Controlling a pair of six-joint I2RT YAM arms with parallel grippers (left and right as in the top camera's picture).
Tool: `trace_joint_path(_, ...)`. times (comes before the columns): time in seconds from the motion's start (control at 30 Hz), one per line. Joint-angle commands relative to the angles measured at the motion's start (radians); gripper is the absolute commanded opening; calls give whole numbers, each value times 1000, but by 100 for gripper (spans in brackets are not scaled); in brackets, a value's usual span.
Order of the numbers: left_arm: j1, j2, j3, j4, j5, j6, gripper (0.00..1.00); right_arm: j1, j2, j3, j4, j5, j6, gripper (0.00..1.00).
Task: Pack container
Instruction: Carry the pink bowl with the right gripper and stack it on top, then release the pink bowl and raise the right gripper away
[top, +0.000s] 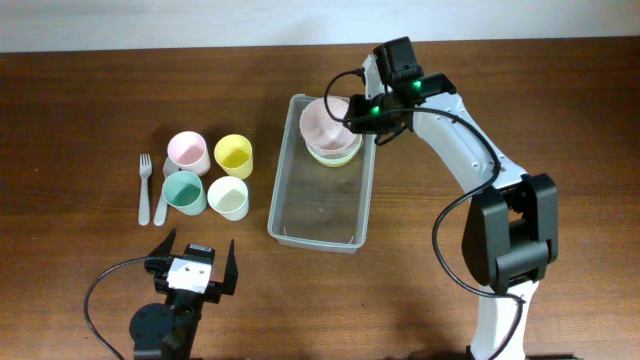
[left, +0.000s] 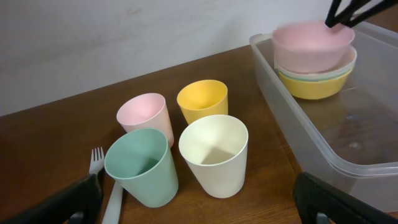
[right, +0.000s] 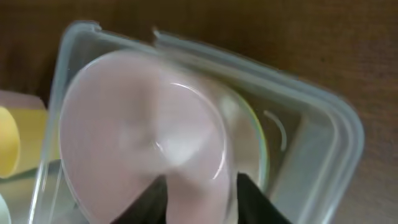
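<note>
The clear container (top: 318, 215) lies in the middle of the table. At its far end sits a stack of pastel bowls (top: 338, 155). A pink bowl (top: 322, 122) is tilted on top of the stack. My right gripper (top: 352, 112) is partly open at the pink bowl's rim; in the right wrist view its fingers (right: 202, 196) straddle the bowl wall (right: 137, 130) inside the container rim (right: 336, 124). My left gripper (top: 192, 262) is open and empty at the table's front. It faces the cups and the container wall (left: 323, 149) in the left wrist view.
Left of the container stand a pink cup (top: 187, 152), a yellow cup (top: 234, 154), a teal cup (top: 184, 192) and a cream cup (top: 228, 198). A fork (top: 144, 188) and a spoon (top: 160, 205) lie further left.
</note>
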Motion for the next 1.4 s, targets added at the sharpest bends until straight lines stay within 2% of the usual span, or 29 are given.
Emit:
trace_joint_path(0.0,-5,-6,-5,0,11,-13,100,-4,-7,40,-46,12,-9,35)
trace_joint_path(0.27,-5,-6,-5,0,11,-13,100,-8,-74,188,-214,14,-35,33)
trace_joint_path(0.47,-5,-6,-5,0,11,-13,100,-41,-137,323,-433,181,-29,37)
trace_joint_path(0.63,-5,-6,-5,0,11,-13,100,-72,-151,342,-500,27,-139,36)
trace_joint_path(0.8,-5,-6,-5,0,11,-13,100,-18,-101,304,-453,20,-138,8)
trace_joint_path(0.87,-5,-6,-5,0,11,-13,100,12,-66,272,-387,23,-137,4)
trace_joint_path(1.07,-5,-6,-5,0,11,-13,100,47,67,241,-272,23,-125,4)
trace_joint_path(1.37,-5,-6,-5,0,11,-13,100,44,224,241,-274,19,-80,4)
